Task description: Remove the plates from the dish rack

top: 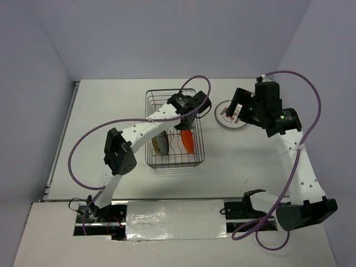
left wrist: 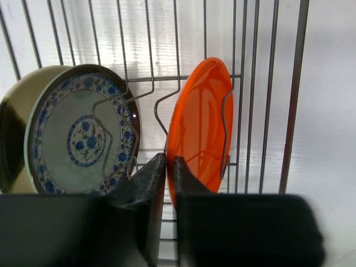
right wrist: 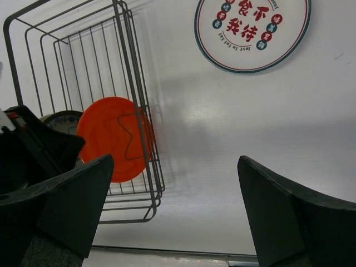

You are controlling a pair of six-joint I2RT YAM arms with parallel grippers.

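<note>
The dark wire dish rack (top: 150,111) stands mid-table. In it an orange plate, a blue-patterned plate and an olive-tan plate (top: 161,143) stand on edge. In the left wrist view my left gripper (left wrist: 169,161) is shut on the near rim of the orange plate (left wrist: 200,128). The olive-tan plate (left wrist: 78,133) and the blue-patterned one lean to its left. A white plate with red print (top: 228,123) lies flat on the table right of the rack. My right gripper (top: 236,109) hovers above it, open and empty. The right wrist view shows that plate (right wrist: 251,30) and the rack (right wrist: 133,83).
The left arm reaches over the rack's far right corner. Purple cables loop above both arms. A silver taped strip (top: 175,219) lies along the near edge between the arm bases. Walls close in the table at the back and sides.
</note>
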